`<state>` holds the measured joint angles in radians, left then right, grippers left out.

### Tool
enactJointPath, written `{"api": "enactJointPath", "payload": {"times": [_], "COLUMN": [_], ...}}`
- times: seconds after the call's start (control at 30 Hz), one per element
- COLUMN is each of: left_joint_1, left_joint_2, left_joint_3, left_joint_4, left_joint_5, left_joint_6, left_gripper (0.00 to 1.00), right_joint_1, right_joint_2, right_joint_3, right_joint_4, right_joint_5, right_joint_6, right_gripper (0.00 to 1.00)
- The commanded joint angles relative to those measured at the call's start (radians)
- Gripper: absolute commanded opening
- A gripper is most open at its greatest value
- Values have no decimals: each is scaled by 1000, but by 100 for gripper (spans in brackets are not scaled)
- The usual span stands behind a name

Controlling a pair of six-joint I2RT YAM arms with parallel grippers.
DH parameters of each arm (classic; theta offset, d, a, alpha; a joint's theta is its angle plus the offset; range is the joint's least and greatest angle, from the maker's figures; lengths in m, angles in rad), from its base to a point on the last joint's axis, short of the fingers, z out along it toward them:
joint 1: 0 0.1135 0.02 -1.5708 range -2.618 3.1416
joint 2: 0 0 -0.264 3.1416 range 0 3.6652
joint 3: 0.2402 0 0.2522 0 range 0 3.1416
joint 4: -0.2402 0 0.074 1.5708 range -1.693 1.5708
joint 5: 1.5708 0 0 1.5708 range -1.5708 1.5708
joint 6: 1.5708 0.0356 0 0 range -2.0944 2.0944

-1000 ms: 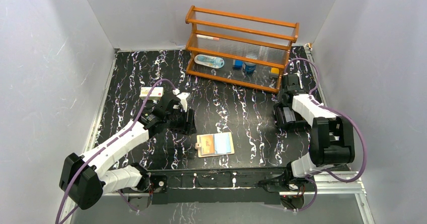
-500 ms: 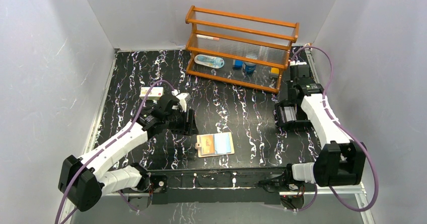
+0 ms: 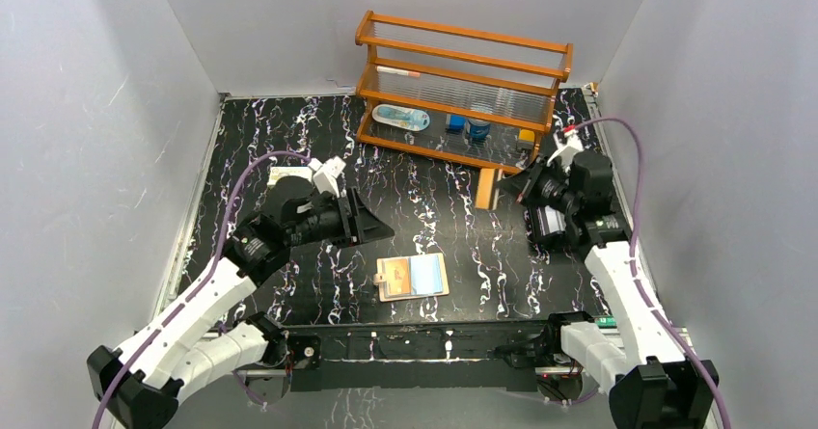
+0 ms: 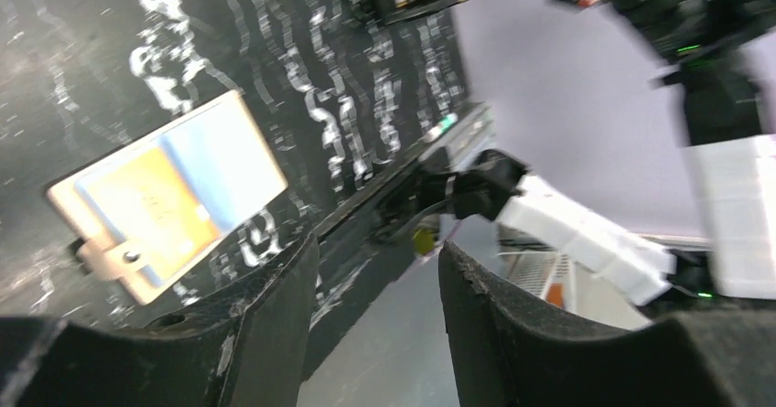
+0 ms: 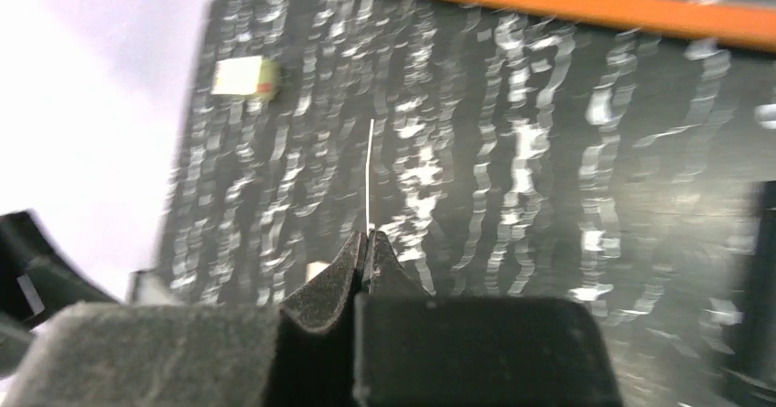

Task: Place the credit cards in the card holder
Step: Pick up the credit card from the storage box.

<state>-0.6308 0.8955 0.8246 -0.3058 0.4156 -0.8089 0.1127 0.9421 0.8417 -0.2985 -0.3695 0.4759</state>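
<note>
A tan wallet [image 3: 413, 277] lies open near the table's front middle, with a light blue card on its right half and a yellow-orange panel on its left half; it also shows in the left wrist view [image 4: 169, 201]. My right gripper [image 3: 504, 188] is shut on a yellow-orange card [image 3: 485, 188], held upright above the table in front of the rack. In the right wrist view the gripper [image 5: 368, 235] pinches this card [image 5: 370, 174] edge-on. My left gripper [image 3: 378, 225] is open and empty, raised above and left of the wallet, jaws [image 4: 377, 247] partly apart.
An orange wooden rack [image 3: 463, 92] with small blue items stands at the back. A black boxy object [image 3: 552, 222] sits under my right arm. A small white box [image 3: 287, 173] lies at the left, also in the right wrist view [image 5: 242, 76]. Grey walls surround the table.
My right gripper rose from the black object and swung left, now holding the yellow-orange card. My left gripper rose higher above the table and turned toward the right.
</note>
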Motion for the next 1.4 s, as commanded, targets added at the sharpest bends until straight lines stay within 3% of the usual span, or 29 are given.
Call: {"api": "enactJointPath", "payload": {"times": [0.0, 0.33, 0.53, 0.67, 0.83, 0.93, 1.03, 1.13, 1.23, 1.37], "left_joint_1": [2, 1, 1, 2, 2, 1, 2, 2, 2, 2], "left_joint_2": [-64, -20, 29, 42, 28, 26, 24, 15, 2, -7], "left_joint_3": [-1, -36, -2, -23, -41, -52, -59, -58, -65, -98], "left_joint_4": [176, 346, 313, 347, 380, 414, 420, 334, 234, 101], "left_joint_5": [65, 91, 92, 113, 120, 135, 140, 93, 37, -61], "left_joint_6": [-163, -238, -192, -206, -211, -212, -206, -160, -107, -78], "left_gripper": [48, 48, 50, 40, 19, 1, 0, 0, 0, 0], "right_joint_1": [85, 368, 469, 501, 510, 516, 517, 517, 518, 516], "right_joint_2": [-71, -62, -10, 21, 42, 47, 48, 36, 3, -11], "right_joint_3": [-162, -341, -355, -356, -365, -377, -381, -377, -350, -339], "right_joint_4": [449, 940, 1060, 1099, 1089, 1104, 1095, 1026, 782, 559], "right_joint_5": [-262, -203, -159, -149, -146, -144, -144, -130, -48, 74], "right_joint_6": [382, 654, 698, 713, 704, 710, 706, 666, 537, 425], "right_gripper": [0, 0, 0, 0, 0, 0, 0, 12, 32, 36]}}
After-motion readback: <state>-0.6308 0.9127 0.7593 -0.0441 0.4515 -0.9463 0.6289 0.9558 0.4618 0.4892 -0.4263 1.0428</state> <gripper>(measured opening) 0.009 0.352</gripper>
